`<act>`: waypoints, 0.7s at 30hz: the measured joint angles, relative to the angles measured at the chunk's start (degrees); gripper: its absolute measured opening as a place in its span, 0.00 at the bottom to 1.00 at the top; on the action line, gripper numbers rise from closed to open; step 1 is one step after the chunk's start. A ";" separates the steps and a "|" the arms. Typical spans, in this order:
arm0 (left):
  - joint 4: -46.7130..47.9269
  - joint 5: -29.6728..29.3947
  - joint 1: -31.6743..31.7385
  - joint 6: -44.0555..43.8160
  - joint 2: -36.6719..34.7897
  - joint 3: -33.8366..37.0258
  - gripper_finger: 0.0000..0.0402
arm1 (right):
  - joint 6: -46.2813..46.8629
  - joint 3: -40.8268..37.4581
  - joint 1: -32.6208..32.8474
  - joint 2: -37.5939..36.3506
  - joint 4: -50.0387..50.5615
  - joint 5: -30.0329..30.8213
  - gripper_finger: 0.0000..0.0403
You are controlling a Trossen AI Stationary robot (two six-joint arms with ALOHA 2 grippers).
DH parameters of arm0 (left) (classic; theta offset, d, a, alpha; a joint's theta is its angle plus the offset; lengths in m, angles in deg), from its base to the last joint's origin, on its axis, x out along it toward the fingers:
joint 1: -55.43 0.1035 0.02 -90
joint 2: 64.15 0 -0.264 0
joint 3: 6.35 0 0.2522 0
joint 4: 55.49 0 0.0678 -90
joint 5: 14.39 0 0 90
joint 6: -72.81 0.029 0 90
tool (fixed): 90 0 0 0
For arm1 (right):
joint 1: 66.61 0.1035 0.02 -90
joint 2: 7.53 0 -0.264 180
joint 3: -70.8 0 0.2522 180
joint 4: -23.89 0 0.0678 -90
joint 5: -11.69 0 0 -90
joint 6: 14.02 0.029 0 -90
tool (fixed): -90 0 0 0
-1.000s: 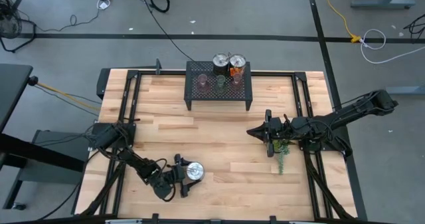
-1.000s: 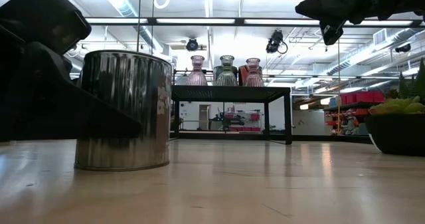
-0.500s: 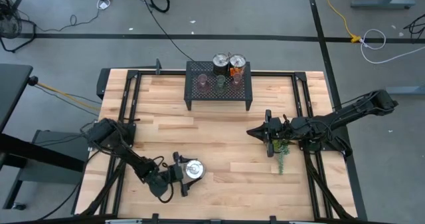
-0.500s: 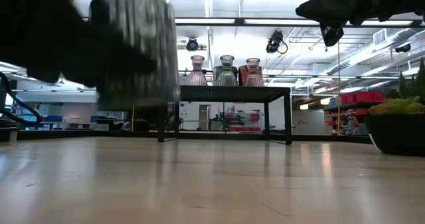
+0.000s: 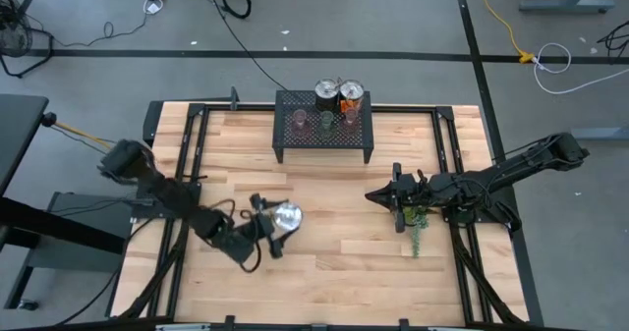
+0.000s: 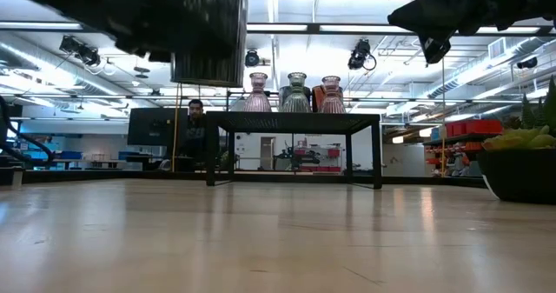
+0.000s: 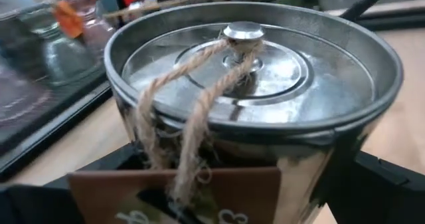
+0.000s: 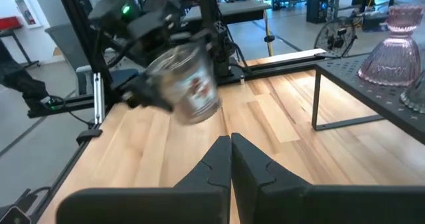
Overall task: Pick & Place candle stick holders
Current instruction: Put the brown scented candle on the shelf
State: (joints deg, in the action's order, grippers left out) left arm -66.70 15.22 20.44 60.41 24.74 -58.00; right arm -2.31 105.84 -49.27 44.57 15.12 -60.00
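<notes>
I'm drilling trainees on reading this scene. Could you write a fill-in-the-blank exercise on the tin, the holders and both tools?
1. The left tool grips a silvery ____, lifted off the table.
2. The three holders stand on a black mesh ____.
3. The middle holder is pale ____.
4. The right tool, beside the plant, is ____.

Missing words: tin; stand; green; shut

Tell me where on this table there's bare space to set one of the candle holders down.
Bare wood lies between the black mesh stand and the near edge, bordered by the left end effector carrying a silvery tin and the right end effector by the potted plant. The stand top is crowded: three candle holders and two tins.
</notes>
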 joint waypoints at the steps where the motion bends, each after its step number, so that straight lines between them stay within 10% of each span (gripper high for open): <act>1: 2.58 0.50 1.07 -0.23 -1.65 0.01 0.91 | 0.02 0.00 0.00 0.00 0.16 -0.31 0.02; 21: 16.25 11.04 26.41 2.66 -16.77 0.02 0.91 | -0.22 0.00 0.00 0.00 0.26 -1.42 0.02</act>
State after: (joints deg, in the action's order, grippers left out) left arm -50.46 26.25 46.85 63.07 7.97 -57.98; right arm -2.54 105.84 -49.27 44.57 15.39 -61.43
